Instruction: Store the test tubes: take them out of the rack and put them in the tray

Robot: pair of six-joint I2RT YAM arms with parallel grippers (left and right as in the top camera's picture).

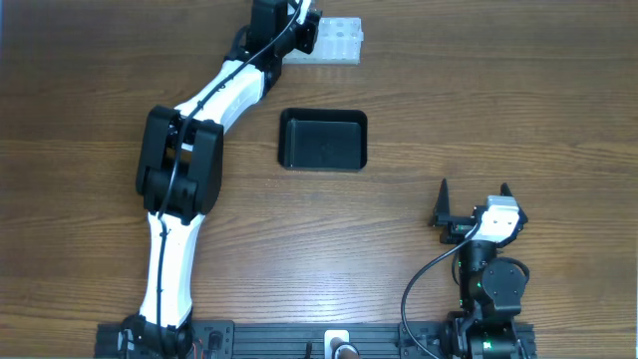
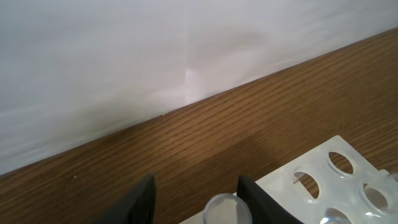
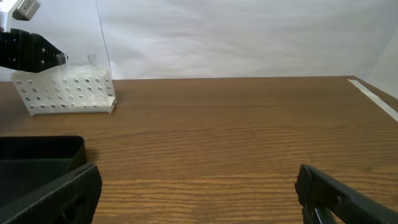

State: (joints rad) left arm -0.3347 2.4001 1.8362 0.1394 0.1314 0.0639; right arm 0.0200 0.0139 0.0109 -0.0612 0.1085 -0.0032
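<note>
A brown wooden table runs to a white wall. Nothing is stored yet: the black tray at frame centre lies empty, and tubes stand in the white rack at top centre. The left gripper straddles one test tube, its jaws parted and not clamped. The right gripper rests wide at lower right.

Table surfaced in brown wood grain, smooth, low sheen noted. Rack moulded in white translucent plastic, perforated walls seen matt. Test tube shown clear, glossy at rim; glass or plastic not told apart. Tray formed in black plastic, soft gloss caught on floor. Left arm clad in glossy white shells, joints cased in matt black. Right gripper fingers finished in matt black plastic. Backdrop seen white, matt.
</note>
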